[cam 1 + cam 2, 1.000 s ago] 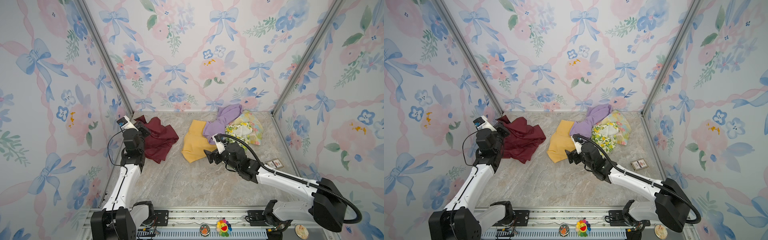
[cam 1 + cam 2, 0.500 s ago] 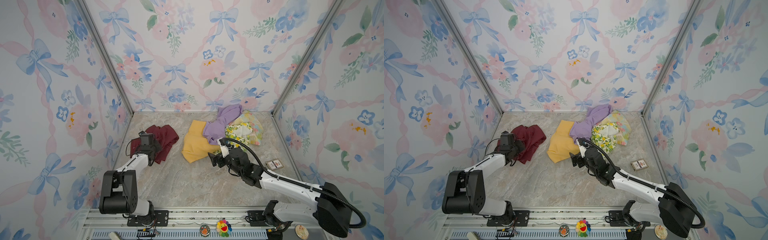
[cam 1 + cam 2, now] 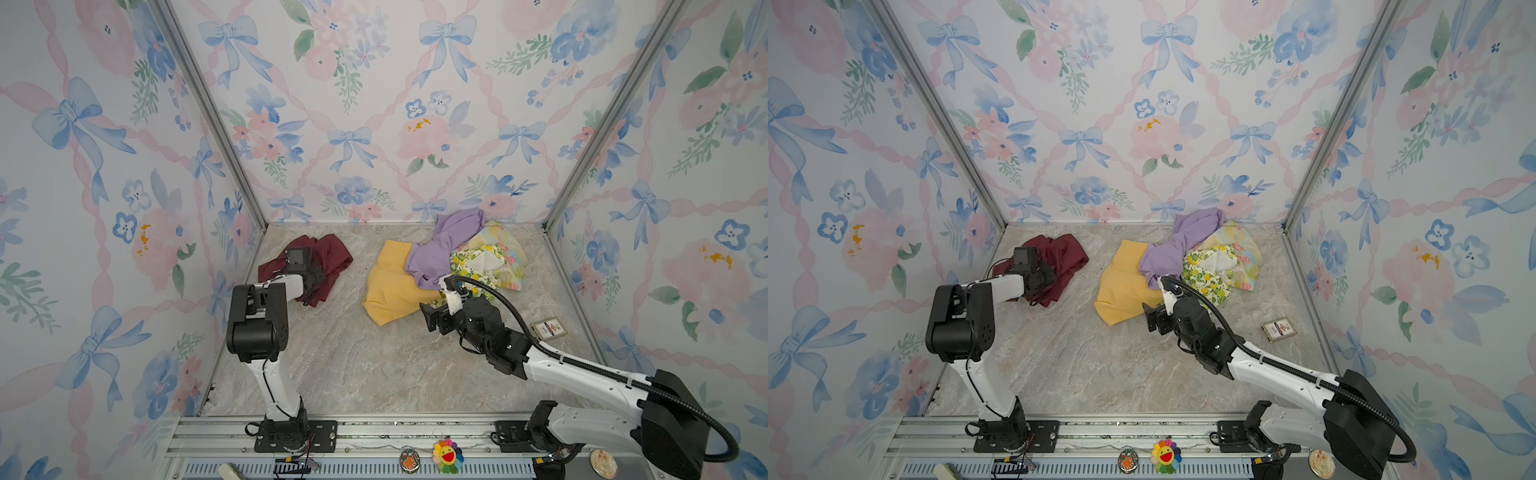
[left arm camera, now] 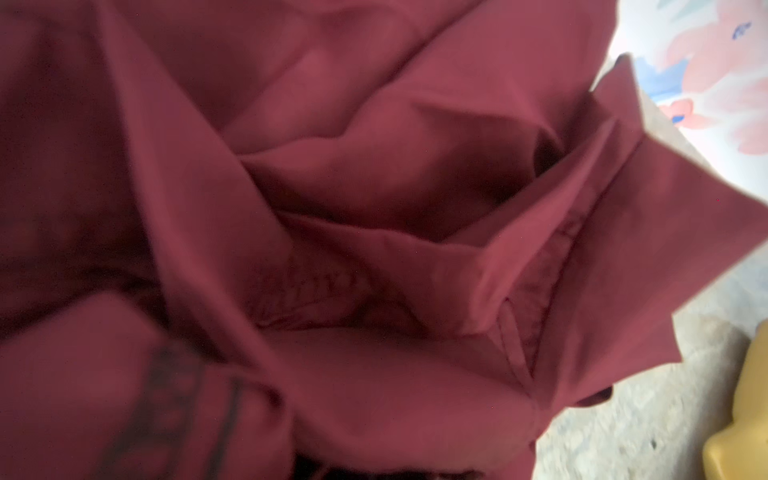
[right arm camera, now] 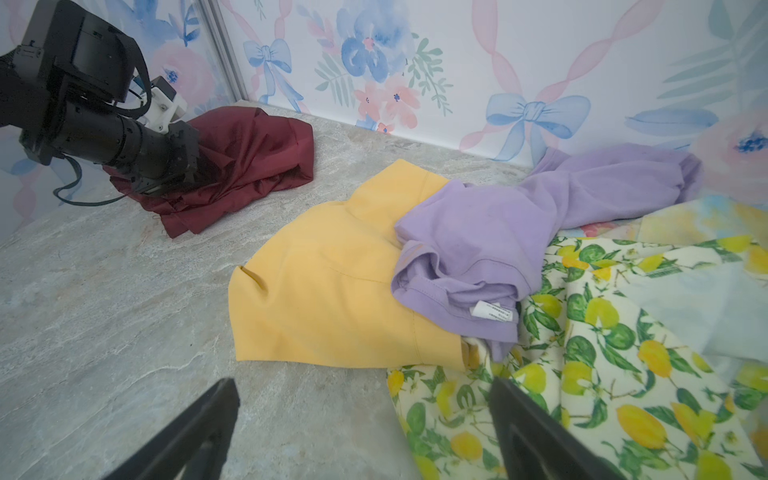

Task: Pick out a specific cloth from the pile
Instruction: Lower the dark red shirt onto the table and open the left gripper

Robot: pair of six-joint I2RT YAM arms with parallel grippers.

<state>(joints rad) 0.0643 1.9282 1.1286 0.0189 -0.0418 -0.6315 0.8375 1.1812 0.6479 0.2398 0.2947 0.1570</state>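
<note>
Most of the left gripper (image 5: 193, 164) sits buried in maroon cloth (image 5: 257, 153).

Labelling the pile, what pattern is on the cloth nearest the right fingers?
White with yellow lemons and green leaves; lemon-print cloth shows best in right wrist view.

Surface notes: cloths, bench, rig.

Maroon cloth (image 4: 374, 166): thin woven fabric, faint sheen, sharp creases, stitched hem. Pile (image 3: 457, 262): yellow cloth (image 5: 332, 299) matt, smooth; purple cloth (image 5: 478, 249) matt soft knit, stitched hem, white label (image 5: 494, 311); lemon-print cloth (image 5: 582, 374) matt printed fabric; pastel floral cloth (image 3: 505, 249) matt, printed. Tabletop (image 3: 374, 365): marbled grey-beige stone look, smooth, low gloss. Walls (image 3: 374, 104): matt floral print. Corner posts (image 3: 208, 112) and front rail (image 3: 374, 432): bare silvery metal. Arms (image 3: 274, 382): glossy white plastic shells, matt black joints; ribbed black hose (image 3: 490, 285) on the right one.
</note>
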